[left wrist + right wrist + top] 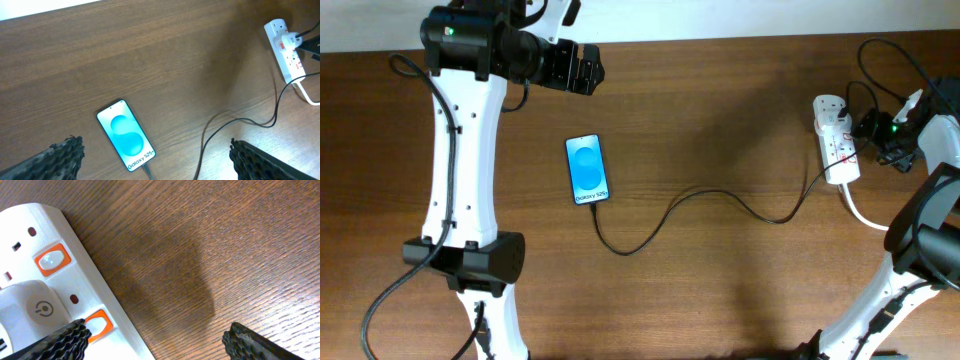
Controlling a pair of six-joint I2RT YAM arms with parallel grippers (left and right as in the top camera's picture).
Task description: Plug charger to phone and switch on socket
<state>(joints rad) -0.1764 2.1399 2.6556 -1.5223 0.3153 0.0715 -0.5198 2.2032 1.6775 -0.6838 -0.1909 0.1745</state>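
- The phone point(586, 169) is lying flat on the wooden surface point(720, 110), left of centre, with its blue screen glowing and facing up.
- The charger point(700, 195) is meeting the phone's lower edge. Its thin black cable is looping away from the phone, then snaking rightward across the surface towards the socket point(836, 140).
- The socket is sitting near the right edge of the surface. A white adapter point(35, 312) is plugged into it, and a thick white cord point(862, 212) is trailing off one end.
- The right tool point(156, 330) is hovering at the socket with its jaws spread wide, gripping nothing. One fingertip point(70, 335) is overlapping the edge of a red switch point(100, 323) — whether it is touching, I cannot tell.
- A second red switch point(52, 260) is showing farther along the strip.
- The left tool point(155, 150) is hanging over the surface near the phone — jaws wide apart and holding nothing.
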